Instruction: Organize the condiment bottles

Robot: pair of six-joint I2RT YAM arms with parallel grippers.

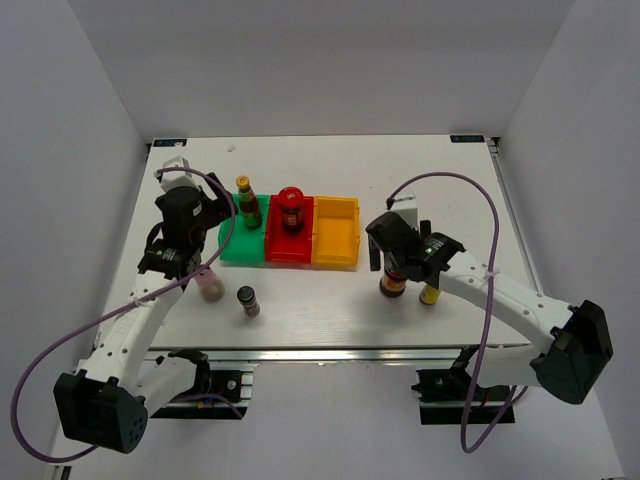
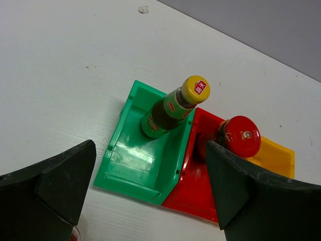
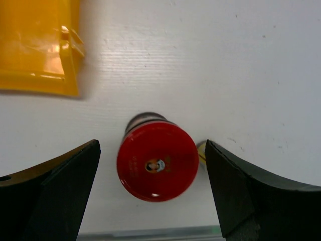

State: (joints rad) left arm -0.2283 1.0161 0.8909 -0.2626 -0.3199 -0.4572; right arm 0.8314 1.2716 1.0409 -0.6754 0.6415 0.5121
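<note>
A tall dark yellow-capped bottle (image 1: 247, 203) (image 2: 175, 105) stands in the green bin (image 1: 240, 246) (image 2: 131, 159). One red-lidded jar (image 1: 291, 208) (image 2: 238, 135) sits in the red bin (image 1: 287, 246) (image 2: 200, 193). My left gripper (image 1: 212, 216) (image 2: 149, 165) hangs open to the left of the green bin, with nothing between its fingers. On the bare table stand a pink shaker (image 1: 210, 285) and a small dark shaker (image 1: 248, 300). My right gripper (image 1: 392, 262) (image 3: 152, 150) is open over a second red-lidded jar (image 1: 393, 286) (image 3: 157, 160), one finger on each side with gaps. A small yellow bottle (image 1: 431, 294) (image 3: 201, 152) stands just right of it.
An orange bin (image 1: 337, 233) (image 3: 37, 47) sits to the right of the red bin with nothing in it. The table's front edge (image 1: 330, 349) runs in front of the right-hand jar and the yellow bottle. Purple cables loop over both arms.
</note>
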